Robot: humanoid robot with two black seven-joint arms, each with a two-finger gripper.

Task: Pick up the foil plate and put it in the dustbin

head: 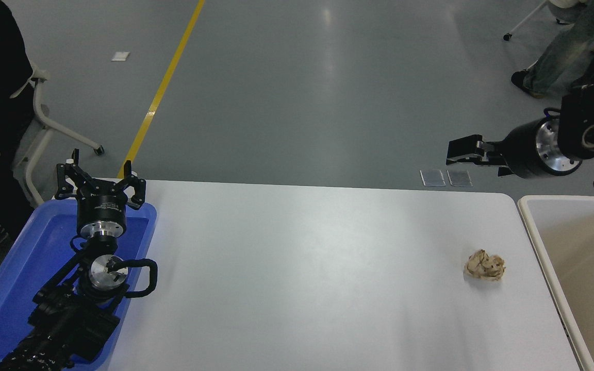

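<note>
The foil plate is not in view anywhere on the table. The dustbin (580, 252), a cream bin with a pale rounded rim, stands at the table's right end, cut off by the picture's edge. What shows of its inside is plain. My right gripper (463, 153) hangs in the air beyond the table's far right corner, pointing left, up and left of the dustbin. It is seen edge-on and holds nothing that I can see. My left gripper (100, 181) is parked open over the far end of a blue tray at the lower left.
A small crumpled tan paper ball (485, 265) lies on the white table (302, 268) near the dustbin. The blue tray (18, 268) sits under the left arm. A person's legs (560, 46) are at the top right; a chair (44, 118) and a dark-clothed person stand at the left.
</note>
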